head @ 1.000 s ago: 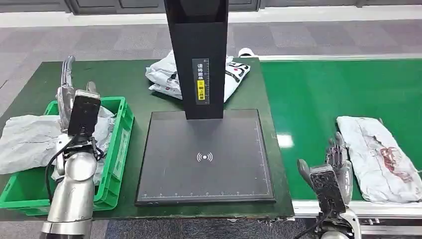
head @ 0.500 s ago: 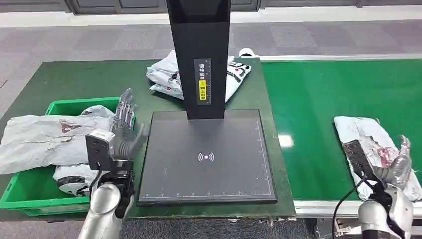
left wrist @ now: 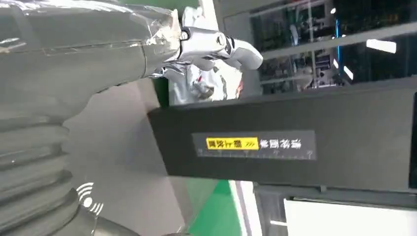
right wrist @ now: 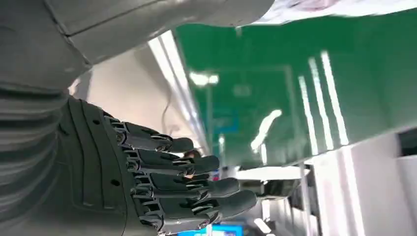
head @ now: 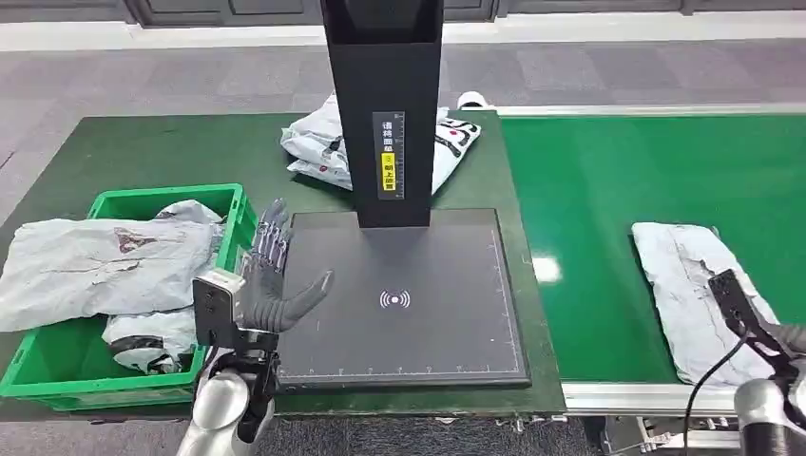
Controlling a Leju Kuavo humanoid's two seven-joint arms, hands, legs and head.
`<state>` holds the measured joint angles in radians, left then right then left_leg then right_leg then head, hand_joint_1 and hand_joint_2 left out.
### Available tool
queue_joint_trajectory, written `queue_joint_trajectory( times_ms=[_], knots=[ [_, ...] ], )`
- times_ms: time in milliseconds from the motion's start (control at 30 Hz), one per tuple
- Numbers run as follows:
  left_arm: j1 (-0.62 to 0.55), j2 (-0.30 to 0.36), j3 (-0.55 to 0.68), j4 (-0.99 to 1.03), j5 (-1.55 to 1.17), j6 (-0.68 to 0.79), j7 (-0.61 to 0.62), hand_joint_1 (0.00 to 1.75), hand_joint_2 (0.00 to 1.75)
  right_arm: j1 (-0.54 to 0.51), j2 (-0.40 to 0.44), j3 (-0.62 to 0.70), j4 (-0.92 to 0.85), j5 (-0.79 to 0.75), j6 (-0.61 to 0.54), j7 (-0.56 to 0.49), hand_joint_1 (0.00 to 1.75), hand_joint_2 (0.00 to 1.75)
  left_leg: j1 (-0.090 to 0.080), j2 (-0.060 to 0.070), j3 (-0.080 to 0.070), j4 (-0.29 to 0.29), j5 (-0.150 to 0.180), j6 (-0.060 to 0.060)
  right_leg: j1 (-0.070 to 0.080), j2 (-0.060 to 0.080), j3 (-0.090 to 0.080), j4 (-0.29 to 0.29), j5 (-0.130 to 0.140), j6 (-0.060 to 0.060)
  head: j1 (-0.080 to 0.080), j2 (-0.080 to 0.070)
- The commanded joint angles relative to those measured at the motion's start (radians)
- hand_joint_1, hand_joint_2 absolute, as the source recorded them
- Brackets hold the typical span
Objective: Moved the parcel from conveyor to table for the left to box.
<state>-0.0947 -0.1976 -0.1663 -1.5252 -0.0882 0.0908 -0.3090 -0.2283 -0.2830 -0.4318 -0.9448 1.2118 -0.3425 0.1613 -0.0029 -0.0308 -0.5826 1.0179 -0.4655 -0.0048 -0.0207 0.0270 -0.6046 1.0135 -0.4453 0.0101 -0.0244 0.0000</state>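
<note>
One grey parcel (head: 689, 299) lies flat on the green conveyor (head: 608, 180), well to the right of the black scanner pad (head: 399, 299), near the belt's front edge. The right hand (right wrist: 162, 182) holds nothing: the right wrist view shows its dark fingers (right wrist: 196, 164) stretched out side by side, only slightly bent, above the conveyor; in the head view the right arm comes up at the parcel's near right corner. The left hand (head: 276, 280) hovers at the left edge of the scanner pad, palm open, fingers spread upward and the thumb (head: 309, 290) jutting out toward the pad's centre, gripping nothing. Left of the pad stands one green crate (head: 57, 361); two grey bags are in it, a large crumpled one (head: 105, 266) draped over its left rim and a smaller one (head: 143, 337) beneath. Behind the pad rises one black scanner column (head: 385, 104) with a yellow label, and white printed parcels lie on the green table (head: 181, 152) behind that column, partly hidden by it.
</note>
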Motion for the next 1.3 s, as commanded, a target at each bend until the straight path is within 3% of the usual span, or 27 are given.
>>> queue_joint_trajectory(
  times_ms=[33,200,600,867,1100,1167,1233,1267,1300],
  knots=[
    [-0.020,0.013,-0.017,0.116,0.024,-0.019,-0.007,0.00,1.75,-0.229,-0.022,0.071,0.426,0.105,0.045,0.056,0.00,1.75,0.001,0.007,0.003,-0.002,0.000,-0.001,0.001,0.003,0.002,-0.002,0.002,-0.001,0.000,0.000],
    [-0.021,0.016,-0.022,0.172,0.033,-0.023,-0.010,0.00,1.75,-0.295,-0.005,0.117,0.531,0.151,0.131,0.069,0.00,1.75,0.001,0.008,0.004,-0.003,0.001,-0.001,0.002,0.003,0.002,-0.003,0.002,-0.001,0.000,0.000],
    [-0.018,0.017,-0.022,0.170,0.035,-0.024,-0.013,0.00,1.75,-0.290,-0.008,0.117,0.541,0.152,0.135,0.068,0.00,1.75,0.001,0.001,0.001,-0.001,0.001,0.000,0.001,0.000,0.002,-0.001,0.001,-0.001,0.000,0.000],
    [-0.111,0.020,-0.009,0.280,0.072,-0.047,-0.019,0.00,1.75,-0.380,-0.052,0.209,0.690,0.205,0.512,0.005,0.00,1.75,0.000,0.000,-0.001,0.000,0.002,0.000,0.000,-0.001,-0.001,0.000,0.001,0.000,0.000,0.000],
    [-0.073,0.018,0.011,0.240,0.070,-0.037,-0.009,0.00,1.75,-0.431,0.004,0.258,0.691,0.224,0.594,-0.043,0.02,1.75,0.001,0.005,0.002,-0.001,0.002,0.000,0.001,0.002,0.000,-0.001,0.002,0.000,0.000,0.000],
    [-0.059,0.016,0.015,0.232,0.068,-0.038,-0.005,0.00,1.75,-0.433,0.004,0.265,0.688,0.224,0.611,-0.039,0.33,1.75,0.000,0.006,0.002,-0.001,0.001,0.000,0.001,0.003,0.000,-0.001,0.002,0.000,0.000,0.000],
    [-0.051,0.016,0.019,0.228,0.068,-0.038,-0.005,0.00,1.75,-0.427,-0.004,0.275,0.686,0.226,0.618,-0.046,1.40,1.75,0.001,0.005,0.002,-0.001,0.001,0.000,0.001,0.002,0.001,-0.001,0.002,0.000,0.000,0.000],
    [-0.046,0.016,0.020,0.224,0.067,-0.038,-0.004,0.00,1.75,-0.426,-0.007,0.279,0.686,0.226,0.621,-0.051,1.75,1.75,0.000,0.003,0.002,-0.001,0.002,0.001,0.001,0.001,0.001,-0.001,0.002,0.000,0.000,0.000],
    [-0.041,0.016,0.020,0.221,0.066,-0.039,-0.004,0.00,1.75,-0.426,-0.010,0.283,0.686,0.225,0.624,-0.056,1.75,1.75,0.000,0.004,0.002,-0.002,0.002,0.000,0.001,0.000,0.002,-0.002,0.002,0.000,0.000,0.000]
  ],
)
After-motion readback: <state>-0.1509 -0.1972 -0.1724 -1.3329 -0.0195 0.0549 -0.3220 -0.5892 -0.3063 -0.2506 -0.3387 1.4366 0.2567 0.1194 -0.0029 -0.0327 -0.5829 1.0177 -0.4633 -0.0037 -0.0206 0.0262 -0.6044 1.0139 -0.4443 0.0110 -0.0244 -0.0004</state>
